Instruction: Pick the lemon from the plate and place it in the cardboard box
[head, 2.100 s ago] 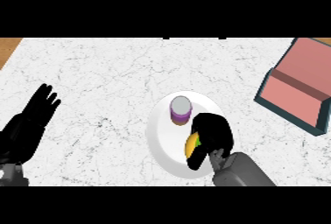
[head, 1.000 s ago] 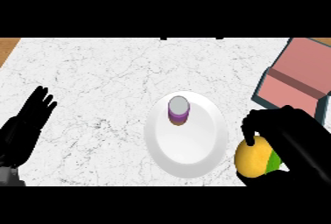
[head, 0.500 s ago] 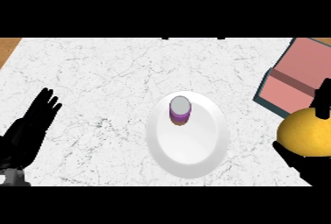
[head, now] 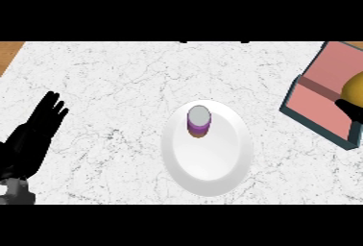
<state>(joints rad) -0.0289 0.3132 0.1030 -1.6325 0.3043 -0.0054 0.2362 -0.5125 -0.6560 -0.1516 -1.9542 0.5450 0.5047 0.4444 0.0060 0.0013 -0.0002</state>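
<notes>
Lemon (head: 355, 85) sits directly over the cardboard box (head: 322, 81) at 3 o'clock of the plate (head: 212, 168); right hand (head: 350, 110) cradles it from beneath, finger curl not discernible; left hand (head: 35, 132) rests open at 9 o'clock.

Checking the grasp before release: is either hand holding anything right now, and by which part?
The right hand carries the lemon over the cardboard box, its fingers against the lemon's lower side; the rest is out of view. The left hand holds nothing.

Counter top (head: 120, 91): white marble with fine grey veining, filling almost the whole view.
Counter edge (head: 10, 54): brown wood strip at the upper left corner, beyond the marble.
Light: even and bright, with soft shadows only.
</notes>
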